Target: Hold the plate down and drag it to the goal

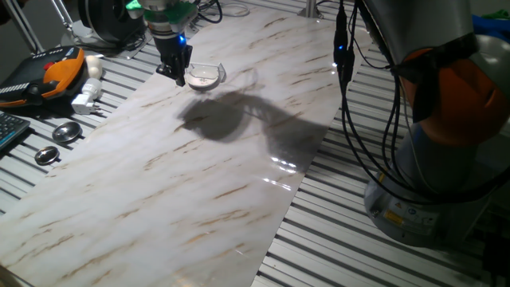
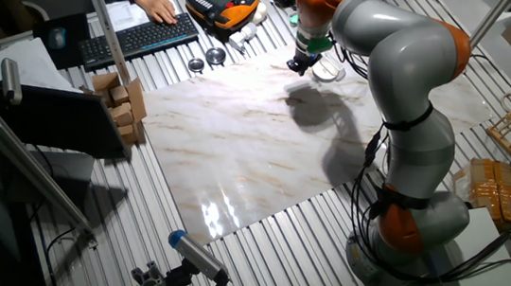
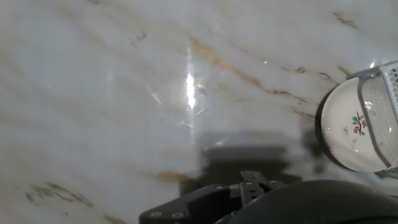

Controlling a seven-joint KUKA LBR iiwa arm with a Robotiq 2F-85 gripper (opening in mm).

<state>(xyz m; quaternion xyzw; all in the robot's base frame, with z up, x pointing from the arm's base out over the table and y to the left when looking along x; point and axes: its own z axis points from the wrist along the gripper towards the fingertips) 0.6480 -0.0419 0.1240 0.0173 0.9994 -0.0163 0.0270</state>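
Note:
The plate (image 1: pixel 203 77) is a small white round dish lying flat at the far end of the marble board. In the hand view the plate (image 3: pixel 351 124) shows a small red-and-green sprig at its centre. The goal (image 1: pixel 220 73), a small grey mesh frame, sits against the plate's far-right side. In the hand view the goal's wall (image 3: pixel 382 93) overlaps the plate's right part. My gripper (image 1: pixel 178 76) stands just left of the plate, fingers together, holding nothing. It also shows in the other fixed view (image 2: pixel 299 64), next to the plate (image 2: pixel 327 69). It does not touch the plate.
Two grey metal discs (image 1: pixel 67 131) (image 1: pixel 46 155) lie on the slatted table left of the marble board (image 1: pixel 199 183). An orange-black pendant (image 1: pixel 56 72) and white parts (image 1: pixel 89 92) lie further back. A keyboard (image 2: pixel 135 37) and cardboard boxes (image 2: pixel 123 100) stand beyond the board.

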